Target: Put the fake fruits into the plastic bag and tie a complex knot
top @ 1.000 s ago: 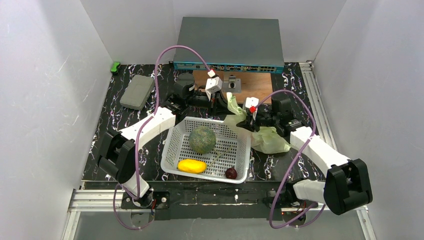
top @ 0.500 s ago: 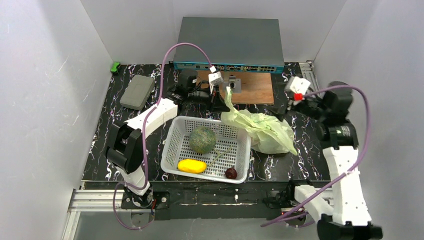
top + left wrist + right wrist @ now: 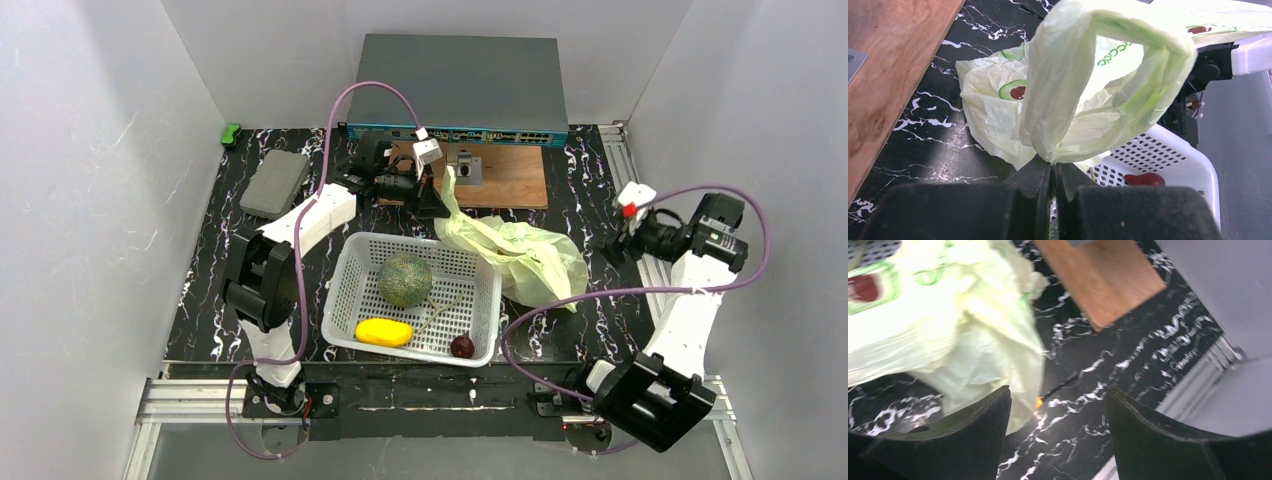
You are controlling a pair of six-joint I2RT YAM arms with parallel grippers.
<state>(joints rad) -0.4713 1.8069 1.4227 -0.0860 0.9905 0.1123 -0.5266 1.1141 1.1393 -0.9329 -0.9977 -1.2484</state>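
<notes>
Left gripper: closed tight, the two black fingers pinching the twisted base of one handle loop of the plastic bag. The loop stands up just beyond the fingertips.
Right gripper: spread wide and holding nothing, with only the black marbled table between its fingers.
Plastic bag: pale green and crumpled. It trails from the left gripper's pinch down to the table, where its bulk lies ahead of the right gripper, off its left finger. In the top view the two are apart.
Green lettering: printed on the bag body, seen through the raised loop just above the left gripper. The fold cuts it off; something like "ecado" shows, and the whole word cannot be read.
Avocado motif: a halved avocado with a brown stone, on the bag body beyond the left fingertips. Another shows blurred in the right wrist view.
White basket: just below the left gripper, touching the bag's side.
Melon: in the basket, nearest the left gripper.
Mango: in the basket, on the far side of the melon from that gripper.
Plum: in the basket's corner, farthest from the left gripper.
Grey switch: behind the left gripper. The markings on its blue port strip are too small to read.
Wooden board: just beside the left gripper.
</notes>
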